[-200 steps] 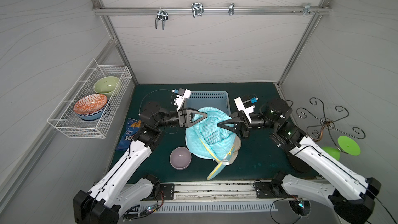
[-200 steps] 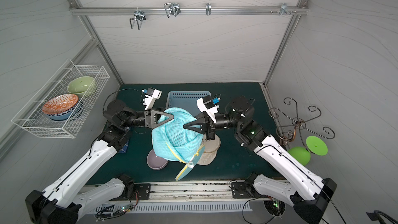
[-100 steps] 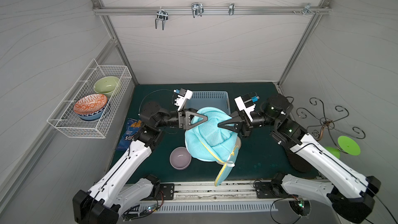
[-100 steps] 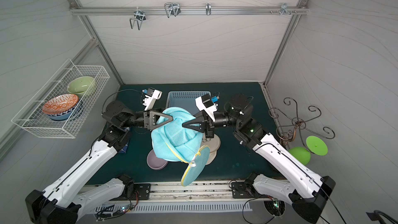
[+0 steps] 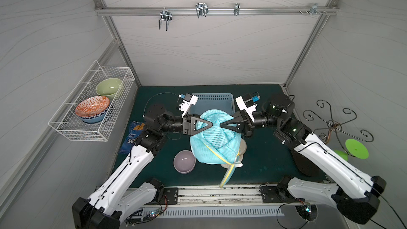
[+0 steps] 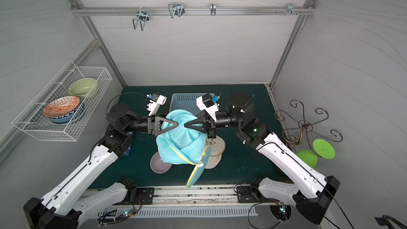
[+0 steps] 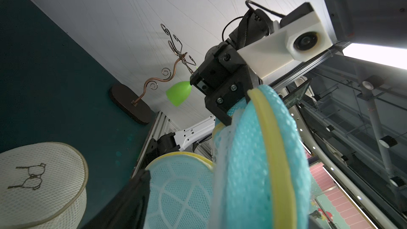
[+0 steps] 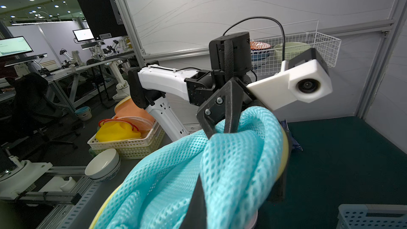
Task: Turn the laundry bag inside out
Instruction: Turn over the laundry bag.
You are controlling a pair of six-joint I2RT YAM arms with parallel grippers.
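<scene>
Clamping yellow-edged laundry bag (image 5: 217,142), left gripper (image 5: 212,125) clears table (image 5: 264,164).

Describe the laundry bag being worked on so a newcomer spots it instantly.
On the dark green table, look at the middle, just in front of the blue perforated basket. The turquoise mesh bag hangs bunched there, pinched by the fingers of the left gripper. Yellow trim and being lifted set it apart from the cream mesh bag resting below it and the lilac bowl beside it.
</scene>
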